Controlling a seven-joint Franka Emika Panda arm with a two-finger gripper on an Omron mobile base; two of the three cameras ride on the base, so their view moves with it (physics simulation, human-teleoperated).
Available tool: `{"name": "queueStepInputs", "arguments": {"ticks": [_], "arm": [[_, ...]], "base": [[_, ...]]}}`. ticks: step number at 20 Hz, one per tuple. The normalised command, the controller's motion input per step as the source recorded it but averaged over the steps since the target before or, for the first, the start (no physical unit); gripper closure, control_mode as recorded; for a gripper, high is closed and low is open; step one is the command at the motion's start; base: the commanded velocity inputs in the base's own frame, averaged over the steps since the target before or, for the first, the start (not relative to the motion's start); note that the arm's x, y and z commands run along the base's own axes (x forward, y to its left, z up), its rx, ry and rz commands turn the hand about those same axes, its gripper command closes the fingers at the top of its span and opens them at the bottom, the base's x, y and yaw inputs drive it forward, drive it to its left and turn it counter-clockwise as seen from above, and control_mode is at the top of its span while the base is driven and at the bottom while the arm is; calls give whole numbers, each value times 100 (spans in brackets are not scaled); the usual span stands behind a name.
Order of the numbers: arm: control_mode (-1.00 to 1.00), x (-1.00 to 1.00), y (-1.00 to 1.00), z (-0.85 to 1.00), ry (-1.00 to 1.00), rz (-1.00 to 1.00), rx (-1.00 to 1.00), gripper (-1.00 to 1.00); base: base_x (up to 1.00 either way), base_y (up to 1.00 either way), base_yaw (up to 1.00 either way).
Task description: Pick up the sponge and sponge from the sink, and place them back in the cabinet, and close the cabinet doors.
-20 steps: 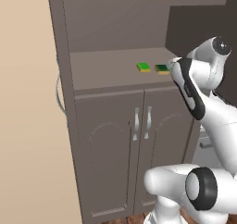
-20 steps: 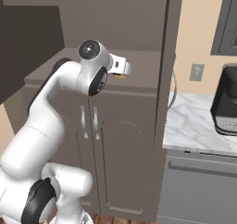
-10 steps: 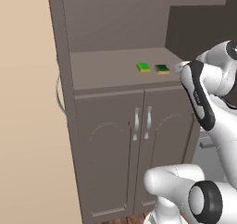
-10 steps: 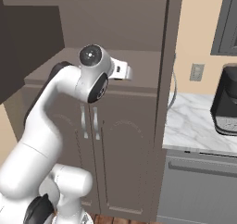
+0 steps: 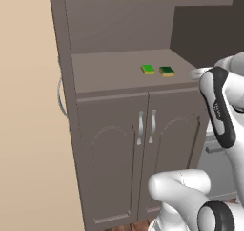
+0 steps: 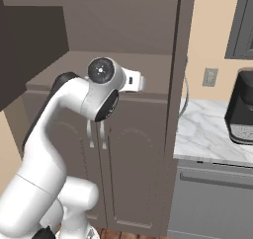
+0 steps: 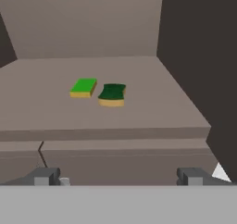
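Two sponges lie side by side on the cabinet [image 5: 109, 130] shelf, nearly touching: bright green sponge [image 7: 84, 87] at left in hand view, darker green sponge [image 7: 112, 94] at right, both flat, yellow layer under. Hand [image 7: 118, 177] sits in front of shelf edge, fingers [image 7: 45, 176] spread wide, holding nothing. Upper cabinet doors stand open; dark door [image 7: 203, 65] to right. Lower arched doors w/ silver handles [image 5: 147, 126] are shut. Marble bench [image 6: 212, 132] beside cabinet.

- beige wall [image 5: 28, 130] left of the unit
- wall outlet [image 6: 210, 77]
- white marble worktop [image 6: 207, 134] with black coffee machine [image 6: 241, 107]
- wood floor [image 6: 133, 233]
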Motion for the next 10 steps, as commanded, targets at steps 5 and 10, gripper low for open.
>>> {"name": "queueStepInputs", "arguments": {"ticks": [5, 10], "arm": [[-100, -45, -5, 5, -10, 1, 0, -100], [-100, -60, -5, 0, -15, 0, 0, -100]], "base": [[0, 0, 0], [0, 0, 0]]}}
